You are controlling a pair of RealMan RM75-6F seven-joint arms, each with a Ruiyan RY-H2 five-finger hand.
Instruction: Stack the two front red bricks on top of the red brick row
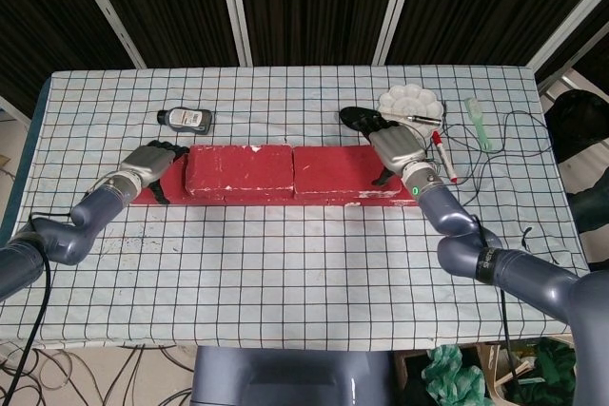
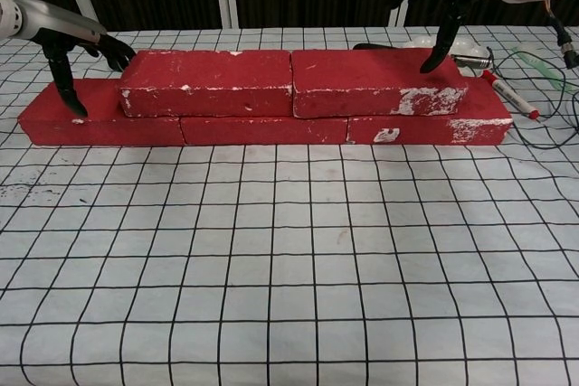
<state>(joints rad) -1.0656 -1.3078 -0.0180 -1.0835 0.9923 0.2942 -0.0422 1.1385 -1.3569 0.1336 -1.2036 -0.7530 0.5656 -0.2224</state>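
The red brick row (image 2: 262,128) lies flat on the checked tablecloth (image 2: 289,259), and it serves as the landmark here. On top of it sit the two upper red bricks, the left one (image 2: 206,81) and the right one (image 2: 371,80), butted end to end and set a little back from the row's front face, so the stacking looks essentially done. The left hand (image 1: 152,161) is at the left end of the row, fingers spread and holding nothing; in the chest view one dark fingertip (image 2: 77,108) points down onto the exposed left end of the row, just beside the left upper brick. The right hand (image 1: 398,151) hangs over the right end of the right upper brick, also spread and empty, with a fingertip (image 2: 427,64) touching or nearly touching its top face; which, I cannot tell. Behind the row stand a small dark bottle (image 1: 186,119) and a white paint palette (image 1: 409,102), and a red marker (image 2: 508,94) lies just off its right end. The bricks look rigid, rough-faced and chipped white at the edges, probably weighty enough to need a firm grip. Their grainy skin should resist slipping; the best hold is likely across the short ends or the long sides, pinching both faces and keeping the brick level.
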